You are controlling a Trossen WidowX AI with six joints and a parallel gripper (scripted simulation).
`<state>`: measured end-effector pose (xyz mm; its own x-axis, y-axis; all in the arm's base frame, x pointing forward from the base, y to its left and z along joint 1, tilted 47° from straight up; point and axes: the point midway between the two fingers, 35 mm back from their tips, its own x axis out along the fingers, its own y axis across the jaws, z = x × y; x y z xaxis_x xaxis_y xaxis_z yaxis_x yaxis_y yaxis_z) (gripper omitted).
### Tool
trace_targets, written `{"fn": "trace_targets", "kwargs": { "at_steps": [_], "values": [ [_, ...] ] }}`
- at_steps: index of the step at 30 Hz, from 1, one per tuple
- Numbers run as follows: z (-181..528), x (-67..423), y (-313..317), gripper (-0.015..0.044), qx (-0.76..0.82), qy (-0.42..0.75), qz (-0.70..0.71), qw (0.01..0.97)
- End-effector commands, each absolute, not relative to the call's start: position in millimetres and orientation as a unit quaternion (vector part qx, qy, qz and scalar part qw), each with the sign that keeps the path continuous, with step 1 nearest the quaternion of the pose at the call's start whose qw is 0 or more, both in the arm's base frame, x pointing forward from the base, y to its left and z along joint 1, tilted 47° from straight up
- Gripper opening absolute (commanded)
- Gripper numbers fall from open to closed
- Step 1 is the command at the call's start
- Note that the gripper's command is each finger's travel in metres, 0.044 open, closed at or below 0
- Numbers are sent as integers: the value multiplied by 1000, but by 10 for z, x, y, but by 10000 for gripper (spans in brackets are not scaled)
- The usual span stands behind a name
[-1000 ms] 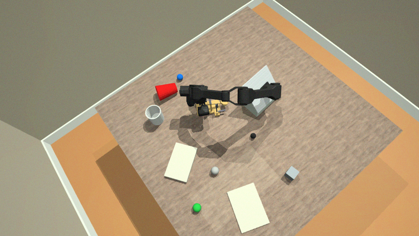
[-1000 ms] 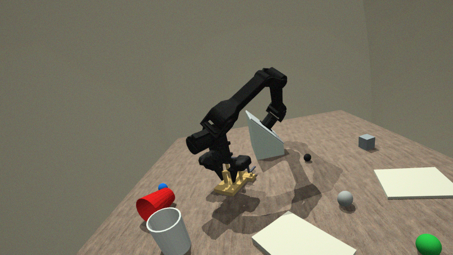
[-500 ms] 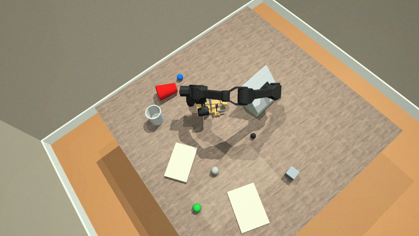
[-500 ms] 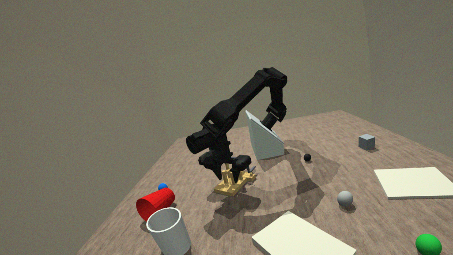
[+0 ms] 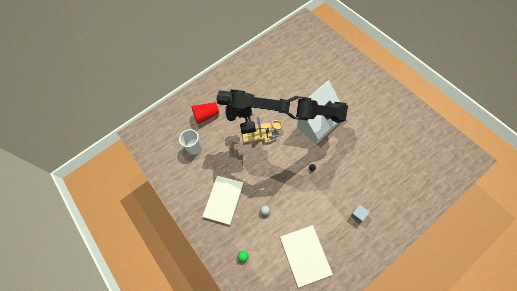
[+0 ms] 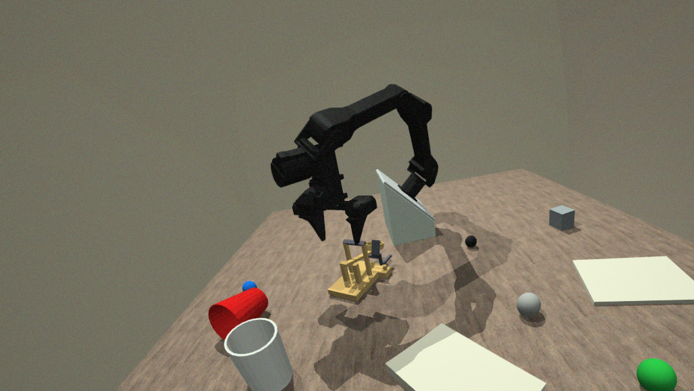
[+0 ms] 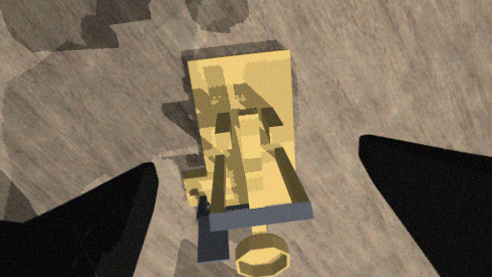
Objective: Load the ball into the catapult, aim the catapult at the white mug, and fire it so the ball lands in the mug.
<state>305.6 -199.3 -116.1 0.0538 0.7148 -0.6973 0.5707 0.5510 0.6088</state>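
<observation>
The yellow catapult (image 5: 247,138) (image 6: 345,292) (image 7: 269,72) stands on the table, its throwing cup (image 5: 276,125) (image 7: 261,240) empty and at the end away from the white mug. My gripper (image 6: 339,241) (image 7: 258,159) is wide open and empty above the catapult, one finger to each side of it in the wrist view. The white mug (image 5: 194,146) (image 6: 266,366) stands upright. Four balls lie apart on the table: black (image 5: 312,167) (image 6: 471,241), grey (image 5: 265,210) (image 6: 528,304), green (image 5: 242,256) (image 6: 655,375) and blue (image 6: 249,286). The arm hides the blue one in the top view.
A red cup (image 5: 205,112) (image 6: 242,308) lies on its side near the mug. A pale wedge (image 5: 307,130) (image 6: 408,218) stands by the arm's base. Two flat cream panels (image 5: 222,202) (image 5: 307,256) and a grey cube (image 5: 360,213) (image 6: 561,217) lie on the table.
</observation>
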Motion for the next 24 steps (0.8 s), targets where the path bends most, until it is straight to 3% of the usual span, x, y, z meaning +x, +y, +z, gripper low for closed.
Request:
{"fn": "trace_targets", "kwargs": {
  "at_steps": [1,8,14,24],
  "values": [
    [-1154,3039,-1989,440,471,689,68,546],
    [-787,2974,-2342,440,470,685,63,554],
    [-458,3247,-1739,300,442,687,80,571],
    [351,3208,-464,300,382,673,139,618]
  ]
}}
